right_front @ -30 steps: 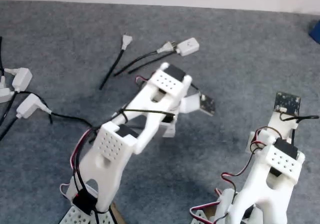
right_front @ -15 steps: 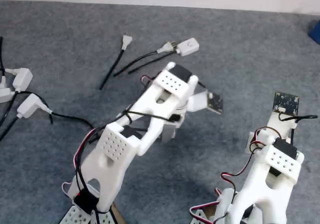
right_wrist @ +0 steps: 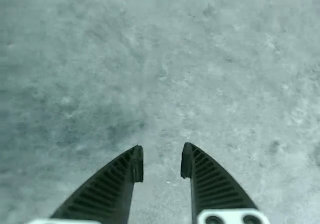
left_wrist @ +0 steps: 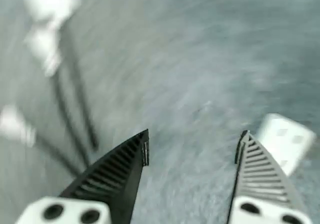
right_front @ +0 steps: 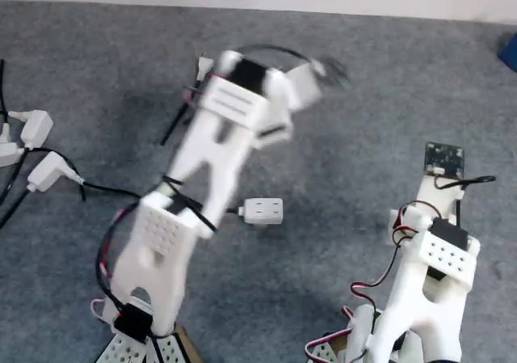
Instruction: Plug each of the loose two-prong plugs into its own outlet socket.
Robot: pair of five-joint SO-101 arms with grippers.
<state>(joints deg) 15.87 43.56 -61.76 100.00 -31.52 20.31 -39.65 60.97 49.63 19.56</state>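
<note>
- Two-prong plug [right_front: 203,65]: a small white one on a thin black cord [right_front: 179,112]. It lies at the far side of the carpet [right_front: 388,96], just beside the left arm's wrist, and it's pretty smeared.
- Two more white plugs [right_front: 36,126] [right_front: 48,171] sit way over at the table's left edge. They're chunky angled bodies, each with a black lead.
- Outlet socket [right_front: 262,210]: a white rectangular block with little holes on top. It lies flat on the carpet next to the left arm's forearm. In the left wrist view the block [left_wrist: 285,139] sits just beside one fingertip.
- Left arm [right_front: 218,145] is stretched far out over the middle of the table toward the far plug.
- Left gripper [left_wrist: 194,146] is spread wide with nothing between the jaws, just carpet underneath.
- Right arm [right_front: 432,258] is tucked in at the near right side. The right gripper [right_wrist: 160,161] points down at bare carpet with a narrow gap between the tips, gripping nothing.
- Both arms are white printed plastic with dotted grid panels and loose red and black wires.
- The fingers [right_wrist: 122,184] are black ribbed wedges.
- The carpet is grey, short-pile and kinda felty.
</note>
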